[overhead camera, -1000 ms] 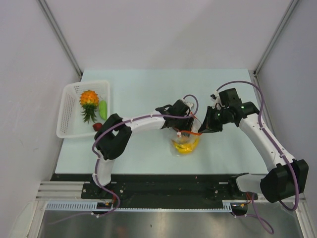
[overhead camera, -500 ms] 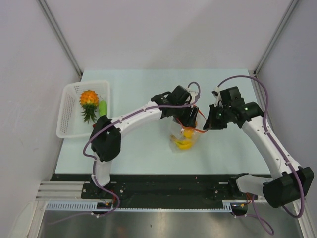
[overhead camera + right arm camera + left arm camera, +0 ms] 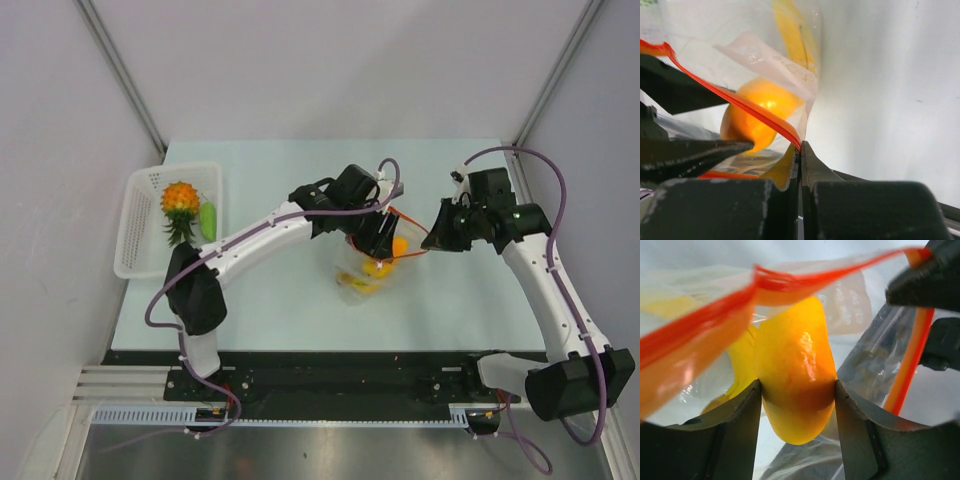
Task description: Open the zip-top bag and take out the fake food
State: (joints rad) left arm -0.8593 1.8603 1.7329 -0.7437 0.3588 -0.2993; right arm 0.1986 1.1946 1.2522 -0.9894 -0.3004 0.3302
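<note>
The zip-top bag [image 3: 352, 283] hangs mid-table with its orange-red zip strip [image 3: 715, 305] pulled open. My left gripper [image 3: 388, 243] is at the bag's mouth, shut on an orange-yellow piece of fake food [image 3: 795, 375] that sits between both fingers [image 3: 740, 430]. My right gripper [image 3: 432, 243] is shut on the strip's right end [image 3: 790, 134], holding the bag up. Yellow bananas [image 3: 375, 268] remain inside the bag [image 3: 795, 40]. The held piece also shows through the plastic in the right wrist view [image 3: 757, 117].
A white perforated basket [image 3: 140, 250] stands at the table's left edge with the pineapple [image 3: 180, 202] and a green piece [image 3: 208, 220] in it. My left arm stretches diagonally from the basket's corner to the bag. Grey walls close in on both sides.
My left gripper has risen up to the bag's mouth with the orange-yellow piece. The right gripper has pulled the strip to the right, lifting and stretching the bag's mouth.
</note>
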